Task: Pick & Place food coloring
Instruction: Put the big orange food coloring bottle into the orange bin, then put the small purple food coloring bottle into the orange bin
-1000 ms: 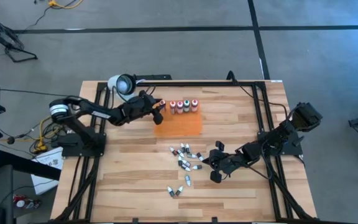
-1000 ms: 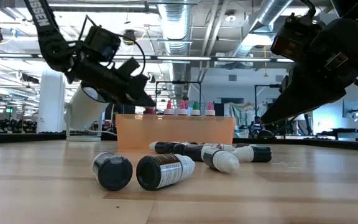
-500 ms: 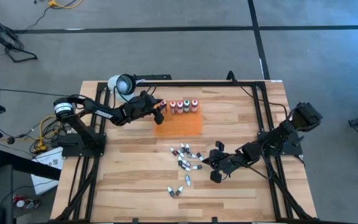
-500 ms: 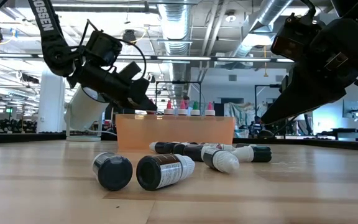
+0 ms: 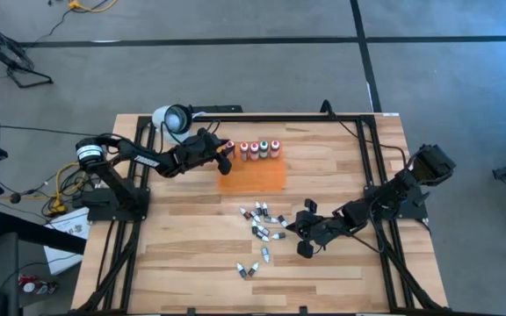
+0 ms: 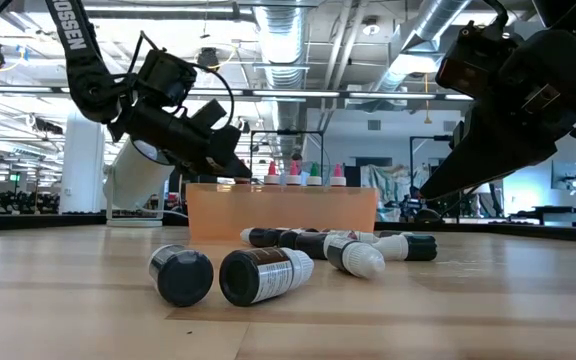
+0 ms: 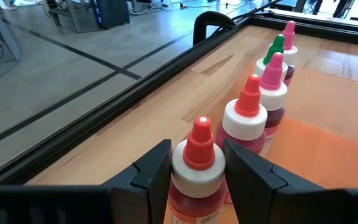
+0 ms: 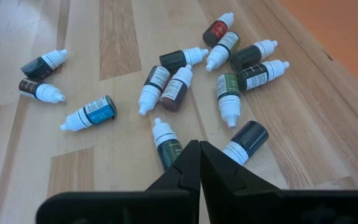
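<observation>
Since a second ago the left arm's elbow has shifted slightly, while its left gripper point(image 7: 194, 165) stays at the far end of the orange tray point(image 5: 253, 178), fingers clasped on the red bottle point(image 7: 194, 177) at the near end of a row of upright bottles point(image 5: 260, 148) along the tray's far edge. The right gripper point(image 8: 199, 163) has not moved; its fingers are pressed together, holding nothing, over the right side of the bench point(image 5: 191, 254). Just beside it a cluster of small vials point(image 5: 262, 221) lies tipped over mid-bench, three more vials point(image 5: 250, 268) near the front edge. "TROSSEN" lettering shows partly on the left arm in the low view; vial labels are unreadable.
</observation>
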Controlling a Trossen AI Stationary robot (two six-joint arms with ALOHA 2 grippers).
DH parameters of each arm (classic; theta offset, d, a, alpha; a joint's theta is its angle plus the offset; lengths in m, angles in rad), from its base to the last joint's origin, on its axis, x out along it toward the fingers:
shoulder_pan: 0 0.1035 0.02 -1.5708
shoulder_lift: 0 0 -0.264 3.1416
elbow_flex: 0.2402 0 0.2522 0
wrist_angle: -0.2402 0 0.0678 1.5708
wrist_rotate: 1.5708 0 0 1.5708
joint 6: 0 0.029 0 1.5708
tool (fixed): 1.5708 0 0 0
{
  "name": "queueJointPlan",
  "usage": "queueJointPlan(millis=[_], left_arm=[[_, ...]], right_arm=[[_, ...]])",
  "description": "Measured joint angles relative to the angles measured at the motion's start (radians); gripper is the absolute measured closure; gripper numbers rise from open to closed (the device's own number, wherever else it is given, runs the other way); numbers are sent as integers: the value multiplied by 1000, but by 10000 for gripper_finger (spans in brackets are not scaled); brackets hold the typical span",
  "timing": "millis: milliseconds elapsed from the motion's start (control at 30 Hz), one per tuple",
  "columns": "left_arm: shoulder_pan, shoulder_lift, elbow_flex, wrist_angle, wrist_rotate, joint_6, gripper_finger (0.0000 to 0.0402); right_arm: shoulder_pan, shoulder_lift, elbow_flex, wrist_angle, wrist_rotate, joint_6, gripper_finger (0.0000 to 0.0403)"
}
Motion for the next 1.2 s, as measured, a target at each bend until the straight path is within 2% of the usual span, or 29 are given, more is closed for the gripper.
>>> queueJointPlan(millis=[533, 767, 933, 1033, 1200], left_arm=[[-2, -20, 0, 8, 1, 44, 235], [-13, -131, 0, 1, 33, 67, 235], [-48, -271, 0, -72, 37, 105, 235], [-84, -385, 0, -157, 97, 118, 235], [-166, -600, 0, -402, 333, 114, 235]], right_arm=[[0, 0, 0, 0, 0, 0, 402], [0, 0, 0, 0, 0, 0, 402], [0, 0, 0, 0, 0, 0, 402], [0, 0, 0, 0, 0, 0, 402], [0, 0, 0, 0, 0, 0, 402]])
